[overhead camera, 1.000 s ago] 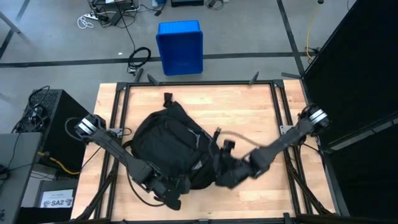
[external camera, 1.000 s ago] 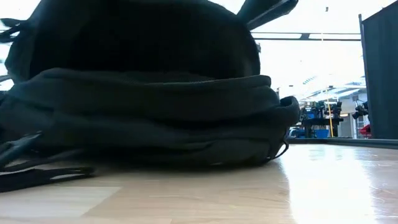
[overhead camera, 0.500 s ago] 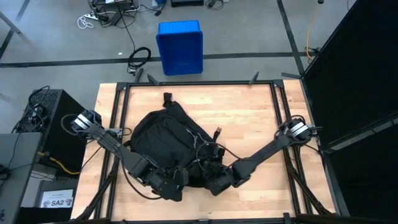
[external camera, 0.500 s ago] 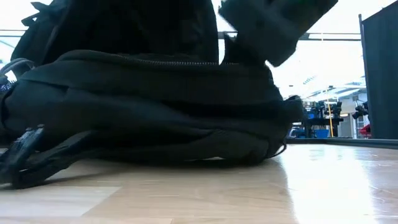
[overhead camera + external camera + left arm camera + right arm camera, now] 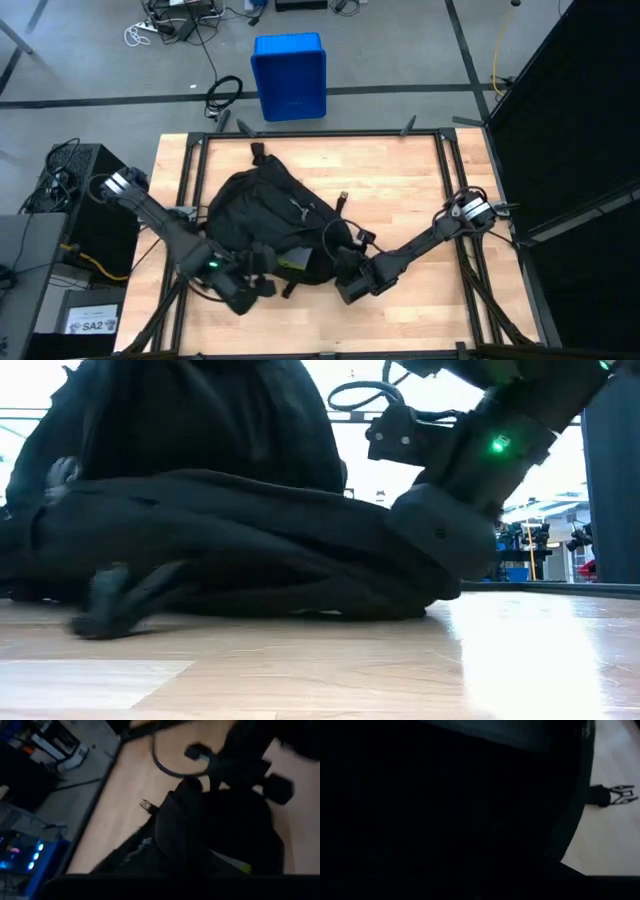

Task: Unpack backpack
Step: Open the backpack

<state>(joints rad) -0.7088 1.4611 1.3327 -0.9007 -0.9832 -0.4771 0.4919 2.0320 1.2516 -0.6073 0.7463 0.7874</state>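
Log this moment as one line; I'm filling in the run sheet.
stage: opening backpack | left claw: open, at near edge of bag | right claw: pressed against bag's near right side | nothing unpacked on table

Pale wooden desk [image 5: 400, 190] in black metal frame stood on grey floor. Blue plastic crate [image 5: 290, 76] sat beyond far edge; coiled black cable [image 5: 224, 92] lay beside it.

L arm [image 5: 235, 285]: low, near edge, fingers open | R arm [image 5: 350, 285]: low, reaching inward
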